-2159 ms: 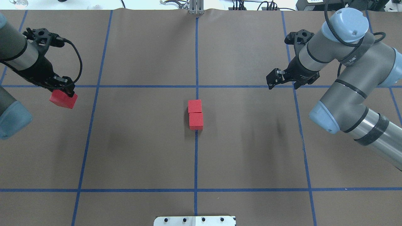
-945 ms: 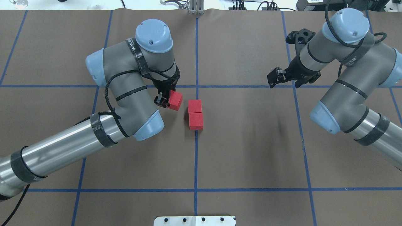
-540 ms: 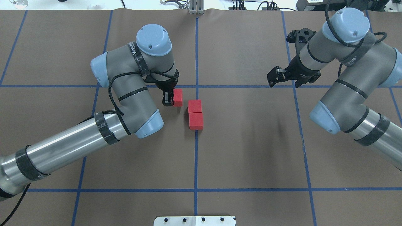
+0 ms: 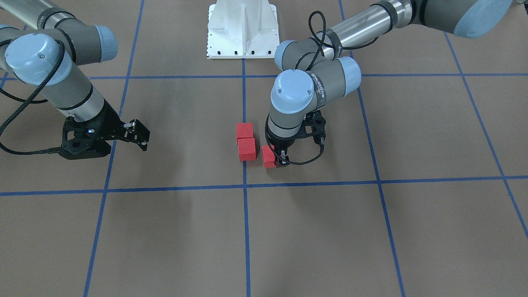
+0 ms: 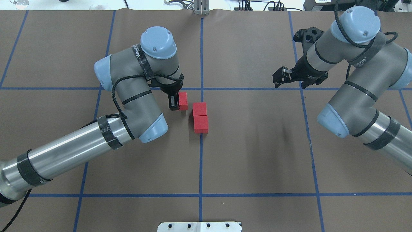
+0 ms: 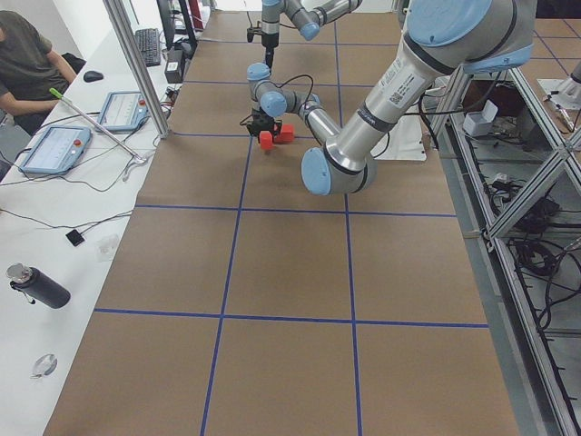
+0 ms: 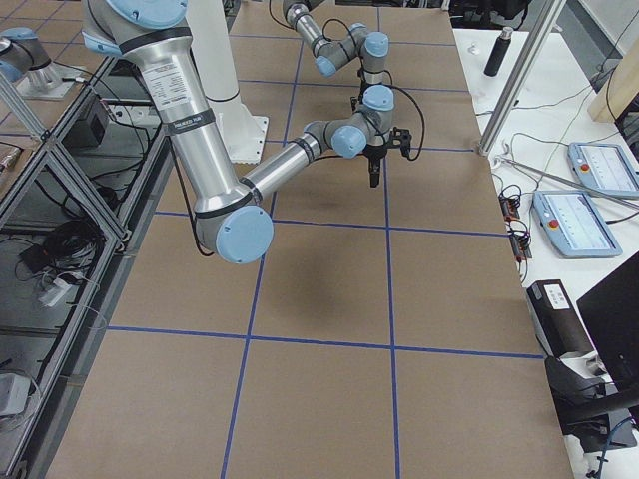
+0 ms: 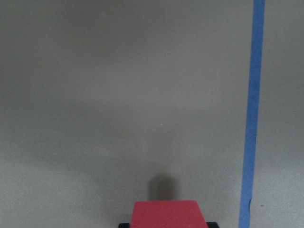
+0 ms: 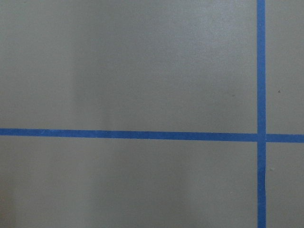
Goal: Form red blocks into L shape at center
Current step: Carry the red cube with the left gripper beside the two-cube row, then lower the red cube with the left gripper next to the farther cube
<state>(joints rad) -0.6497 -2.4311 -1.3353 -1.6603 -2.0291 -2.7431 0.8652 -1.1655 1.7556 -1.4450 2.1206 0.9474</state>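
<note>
Betw. the third block (image 5: pixel 183 100), clamped in the left gripper (image 5: pixel 179 103), and the two blocks (image 5: pixel 200 116) set touching on the centre tape line (image 5: pixel 201 161), only a strip of bare surface (image 5: pixel 190 112) narrower than one block is seen. Access from the robot's left is blocked by the left arm (image 5: pixel 138 96), wrist & elbow bulking close by. The pair's right, far & near sides are unobstructed; the right gripper (image 5: pixel 278 78) is held well apart.

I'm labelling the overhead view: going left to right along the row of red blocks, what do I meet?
Left gripper, shut on the held red block → far red block and near red block, touching and in one column, so not ordered → right gripper, open and empty.
</note>
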